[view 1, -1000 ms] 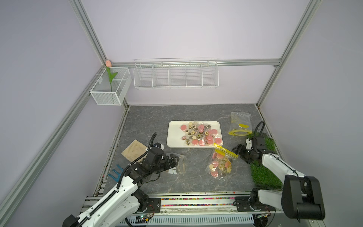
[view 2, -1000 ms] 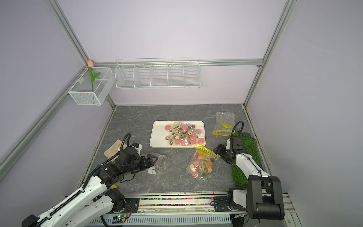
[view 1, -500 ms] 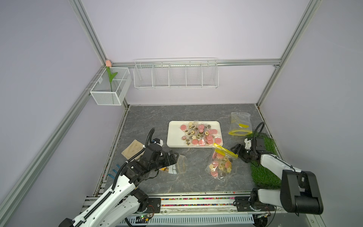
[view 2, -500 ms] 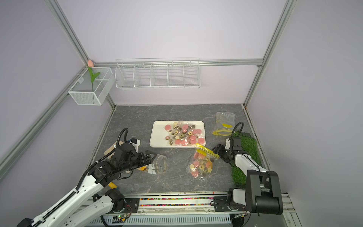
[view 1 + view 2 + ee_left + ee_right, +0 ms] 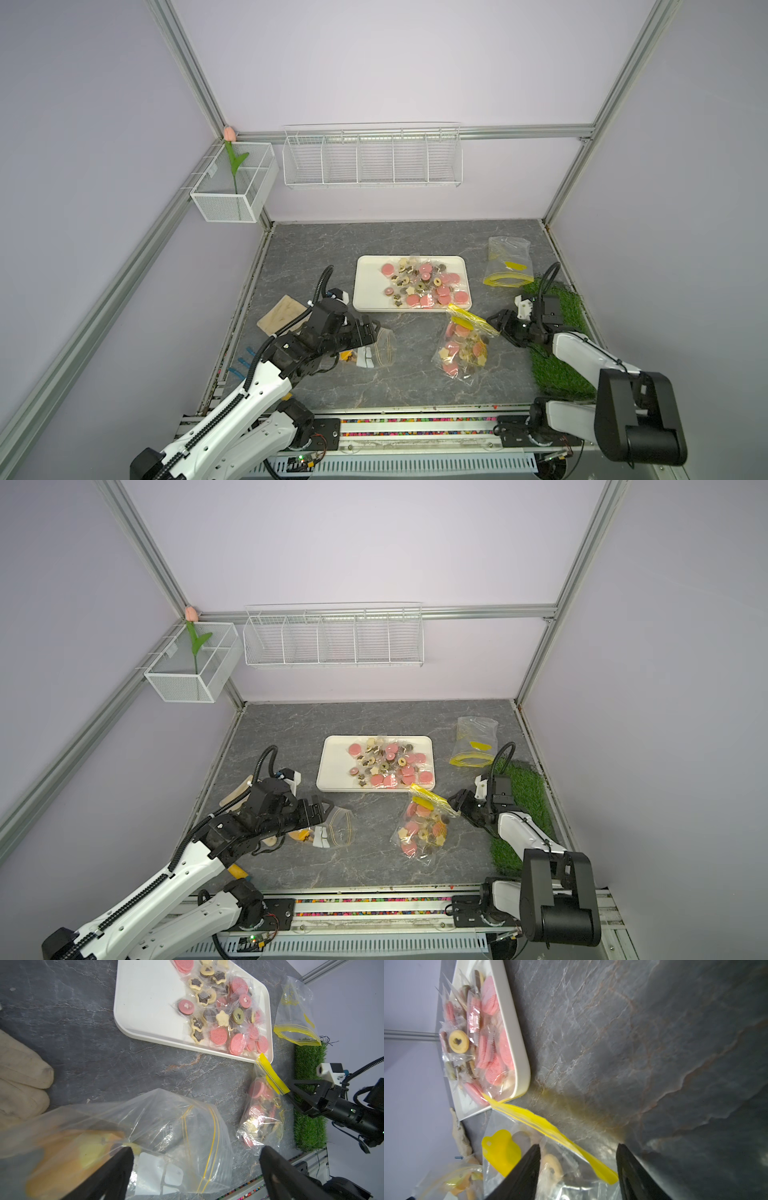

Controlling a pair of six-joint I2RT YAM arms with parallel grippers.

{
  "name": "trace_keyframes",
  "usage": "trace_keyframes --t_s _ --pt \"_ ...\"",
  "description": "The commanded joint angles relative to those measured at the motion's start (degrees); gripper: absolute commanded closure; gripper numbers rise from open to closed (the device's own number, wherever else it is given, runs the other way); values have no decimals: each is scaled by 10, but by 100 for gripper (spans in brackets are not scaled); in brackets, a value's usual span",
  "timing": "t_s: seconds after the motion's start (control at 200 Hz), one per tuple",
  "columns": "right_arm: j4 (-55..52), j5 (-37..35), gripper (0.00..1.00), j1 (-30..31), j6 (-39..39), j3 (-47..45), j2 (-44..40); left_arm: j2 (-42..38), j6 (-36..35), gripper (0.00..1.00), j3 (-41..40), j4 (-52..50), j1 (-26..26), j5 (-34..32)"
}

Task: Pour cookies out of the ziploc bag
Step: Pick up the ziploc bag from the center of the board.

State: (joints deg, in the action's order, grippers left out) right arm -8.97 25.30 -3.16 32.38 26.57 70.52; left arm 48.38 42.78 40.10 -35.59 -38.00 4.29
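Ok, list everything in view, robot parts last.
tray: one, white, table centre
cookies: many, pink, beige, brown, on tray and in cookie bag
cookie bag: one, clear, yellow zip, before tray
spare bag: one, clear, yellow zip, back right
tag bag: one, clear, front left
grass mat: one, green, right edge
cloth: one, beige, left edge
mesh basket: one, white, left wall
tulip: one, pink, in mesh basket
wire rack: one, white, back wall
left gripper: open, above tag bag
right gripper: open, astride cookie bag's zip

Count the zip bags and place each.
3: an empty bag by the grass mat, the cookie bag near the tray, a bag of white tags at the left claw.
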Motion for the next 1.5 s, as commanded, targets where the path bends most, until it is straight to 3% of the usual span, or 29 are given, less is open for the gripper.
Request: trace_keyframes --t_s 0.0,0.14,0.38,0.55,0.675,0.97,1.08,1.19,1.295,1.495 --pt "-30 23 42 5 -14 -6 -17 7 -11 3 19 10 -3 -10" --pt "-39 26 48 6 -22 -3 -17 13 -12 3 17 15 -2 -9" --pt "-53 11 47 16 -52 18 27 14 -13 4 13 19 -2 -11" --pt "-72 -11 33 27 -70 42 31 10 -14 4 10 14 -2 -13" --pt "-83 -24 29 40 -83 58 33 6 -16 4 6 12 -2 -20" --pt "-90 -48 48 68 -96 73 51 2 -23 4 7 3 -2 -24" --pt "-94 -63 48 76 -98 76 55 -1 -24 4 6 2 -2 -26" --pt "-97 -78 40 83 -101 80 63 -1 -23 4 6 3 -2 -25" --pt "-95 -86 40 86 -103 86 75 -2 -22 4 6 4 -3 -24" --pt "-91 -98 52 91 -107 95 84 -3 -20 4 5 5 -3 -24"
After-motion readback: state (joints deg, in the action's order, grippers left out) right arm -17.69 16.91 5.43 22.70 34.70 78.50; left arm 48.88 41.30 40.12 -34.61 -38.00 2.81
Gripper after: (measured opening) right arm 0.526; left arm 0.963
